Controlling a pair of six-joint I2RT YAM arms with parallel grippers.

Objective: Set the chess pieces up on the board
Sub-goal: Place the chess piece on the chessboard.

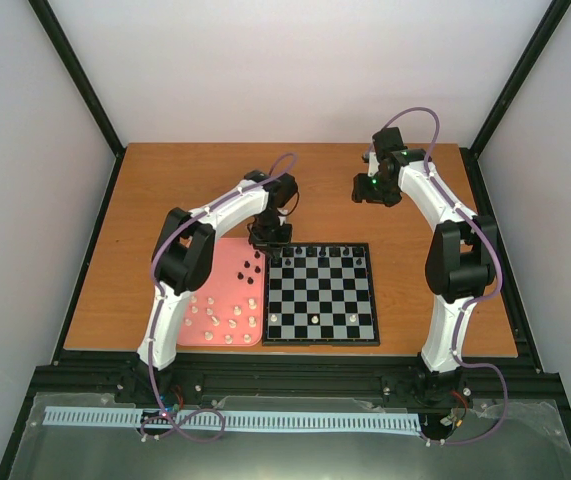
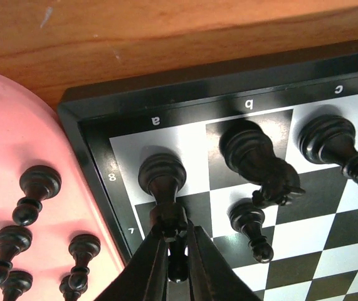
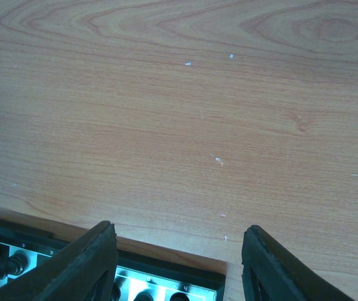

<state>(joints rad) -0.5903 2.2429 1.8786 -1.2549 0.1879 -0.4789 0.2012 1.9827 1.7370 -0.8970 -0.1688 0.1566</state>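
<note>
The board [image 1: 321, 343] lies near the table's front. Black pieces line its far row [image 1: 317, 251], and three cream ones stand near the front [image 1: 314, 318]. My left gripper [image 1: 270, 246] is low over the board's far left corner. In the left wrist view it [image 2: 177, 241] is shut on a black pawn [image 2: 177, 271] over square a7, just behind a black rook [image 2: 162, 175] on a8. A knight [image 2: 254, 157], a bishop [image 2: 335, 141] and another pawn [image 2: 249, 219] stand beside them. My right gripper [image 1: 370, 190] is open and empty above bare table past the board's far edge [image 3: 166, 279].
A pink tray [image 1: 223, 290] lies against the board's left side, with black pieces [image 1: 248, 270] at its far end and several cream pieces [image 1: 230, 325] nearer. Loose black pieces on the tray [image 2: 34, 191] also show in the left wrist view. Bare wood lies on the board's other sides.
</note>
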